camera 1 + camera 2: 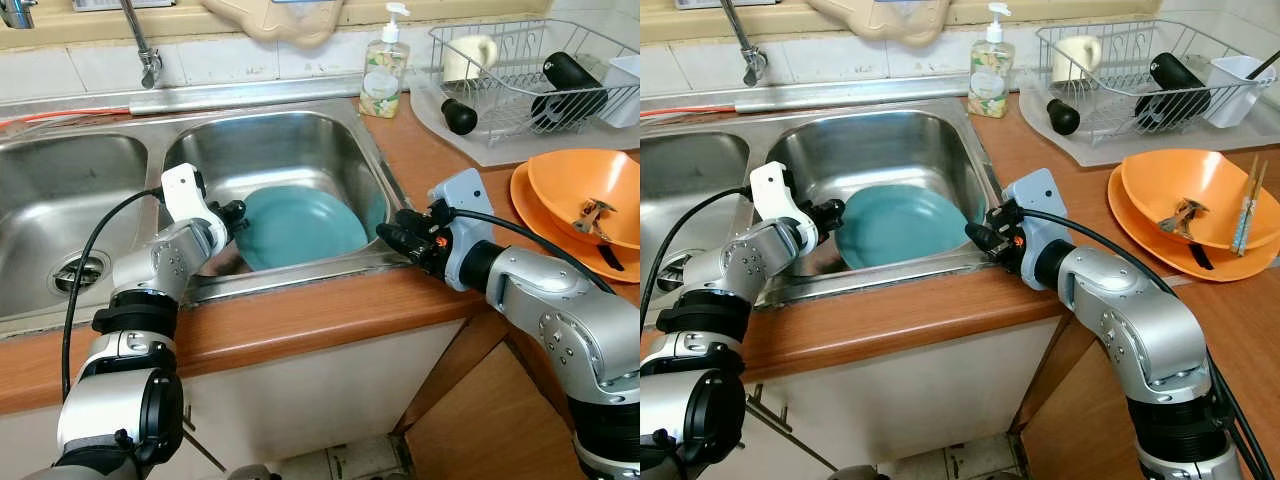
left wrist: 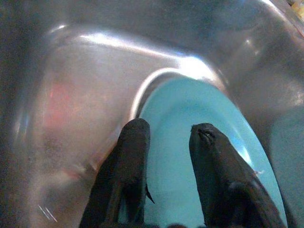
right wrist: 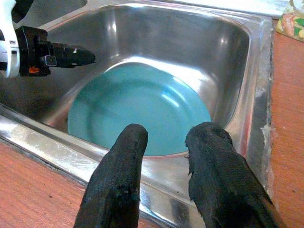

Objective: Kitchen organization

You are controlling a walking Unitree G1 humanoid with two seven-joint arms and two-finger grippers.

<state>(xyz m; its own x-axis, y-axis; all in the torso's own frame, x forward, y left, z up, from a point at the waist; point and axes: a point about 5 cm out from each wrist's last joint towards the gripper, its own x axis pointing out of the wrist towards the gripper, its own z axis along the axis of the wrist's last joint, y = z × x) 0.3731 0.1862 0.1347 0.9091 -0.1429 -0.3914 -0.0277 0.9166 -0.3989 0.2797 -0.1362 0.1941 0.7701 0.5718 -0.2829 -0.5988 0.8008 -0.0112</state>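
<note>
I use the steel sink [image 1: 385, 175] as my marker for everything. The teal plate [image 1: 300, 228] lies in the sink's right-hand bowl, leaning up a little on the side wall nearest the wooden counter [image 1: 330, 310].

My left gripper [image 2: 166, 137] is down inside that bowl, at the plate's edge on the side toward the other bowl. Its two fingers are a little apart and hold nothing. One finger [image 2: 130, 156] sits at the plate's edge and the other hangs over the blue face.

My right gripper [image 3: 164, 137] hovers over the sink's front rim, pointing in at the plate. Its fingers are a little apart too, with nothing in them.

I think the plate is hard and stiff, and it could break if I drop it. It looks shiny, so it may be slippery, maybe wet. I would pinch the thin rim, one finger under and one on top, where the plate leans up off the steel.
</note>
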